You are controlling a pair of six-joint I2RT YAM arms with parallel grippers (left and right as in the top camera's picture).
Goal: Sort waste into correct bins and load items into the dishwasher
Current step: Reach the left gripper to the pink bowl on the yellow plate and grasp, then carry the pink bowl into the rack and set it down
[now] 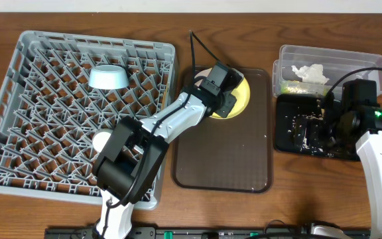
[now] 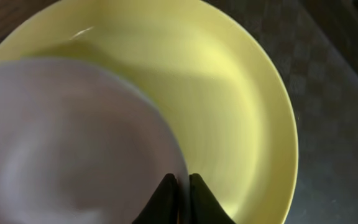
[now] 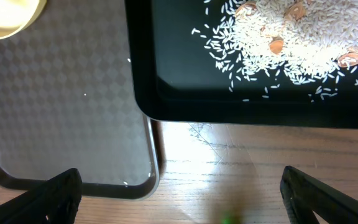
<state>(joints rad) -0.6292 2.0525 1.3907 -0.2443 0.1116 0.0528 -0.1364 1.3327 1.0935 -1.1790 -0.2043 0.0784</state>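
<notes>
The left claw (image 2: 182, 180) is clenched almost fully, with only a sliver between its fingers; it pinches the rim of the white bowl (image 2: 61, 143), which sits on the yellow plate (image 2: 241, 112); the plate lies at the far end of the brown tray (image 1: 224, 159), in the middle of the worktop (image 1: 178, 20). The right claw (image 3: 180, 177) is spread wide and holds nothing; it hangs over bare wood near the right edge, just beside the near rim of the black tray (image 3: 166, 93) and the corner of the brown tray. Pale crumbs (image 3: 278, 31) lie heaped and scattered in the black tray; behind it, in the far right corner, the clear tub (image 1: 330, 56) holds the white tissue (image 1: 310, 72) and the green wrapper (image 1: 290, 86). The grey rack (image 1: 45, 133) fills the left side; the blue bowl (image 1: 108, 77) lies upside down in it near the far edge.
</notes>
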